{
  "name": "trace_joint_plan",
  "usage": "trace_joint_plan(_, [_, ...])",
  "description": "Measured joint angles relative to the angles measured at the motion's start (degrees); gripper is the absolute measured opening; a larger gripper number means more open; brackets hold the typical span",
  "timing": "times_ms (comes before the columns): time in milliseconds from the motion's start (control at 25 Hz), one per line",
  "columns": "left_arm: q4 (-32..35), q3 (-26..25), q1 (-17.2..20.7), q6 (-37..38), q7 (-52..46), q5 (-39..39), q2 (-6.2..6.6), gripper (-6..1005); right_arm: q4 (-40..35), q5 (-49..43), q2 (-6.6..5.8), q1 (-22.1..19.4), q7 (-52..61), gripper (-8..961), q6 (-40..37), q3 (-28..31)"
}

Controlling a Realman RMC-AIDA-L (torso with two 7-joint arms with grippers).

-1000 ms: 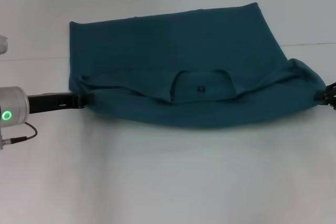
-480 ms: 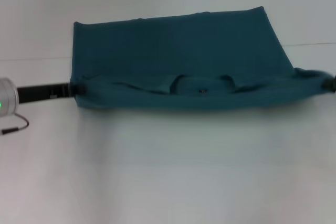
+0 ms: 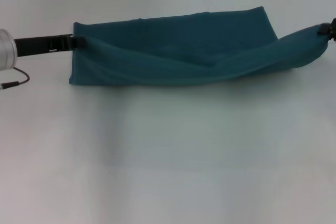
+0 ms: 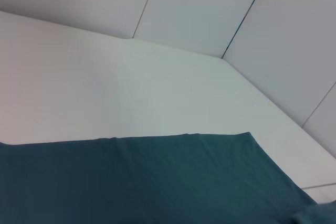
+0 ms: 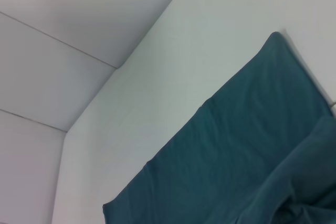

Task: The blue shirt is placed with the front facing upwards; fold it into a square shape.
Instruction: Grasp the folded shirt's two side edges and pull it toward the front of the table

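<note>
The blue shirt lies across the far half of the white table as a long teal band, its near part lifted and carried over the part behind it. My left gripper is shut on the shirt's left end, near the far left corner. At the picture's right edge my right gripper is shut on the shirt's right end, which hangs raised in a fold. The left wrist view shows flat teal cloth with its far edge, and the right wrist view shows the cloth with a rumpled fold close by. No lettering or neck shows.
The white table stretches bare from the shirt to the near edge. A thin dark cable hangs by my left arm at the left edge. Pale wall panels rise beyond the table's far edge.
Both grippers moved away from me, carrying the shirt's near edge over the far part. The neck and label, visible before, are now folded under, and the shirt is a narrower band.
</note>
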Motion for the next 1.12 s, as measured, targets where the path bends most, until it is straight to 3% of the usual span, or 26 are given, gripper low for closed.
trace_joint_plan(160, [0.1,0.0,1.3,0.0,0.0,0.0,-0.36,0,0.0,-0.2,0.74,-1.7,-0.2,103,-0.2,-0.3])
trace_joint_plan(480, [-1.1,-0.3,2.3,1.0,-0.5,0.0,0.0,0,-0.4,-0.2,-0.25,-2.9,0.0,103,-2.8,0.1])
trace_joint_plan(920, [-9.4,-0.3,10.3,9.3,-0.8,-0.4,-1.72,0,-11.3,0.5,6.52,-10.0,0.3,104,-12.2,1.0])
trace_joint_plan(1120, [-17.7,-0.3,15.8,16.7,-0.3,-0.5,-4.29,0,-14.2,0.8,8.79,-12.7,-0.6,104,-16.3,3.3])
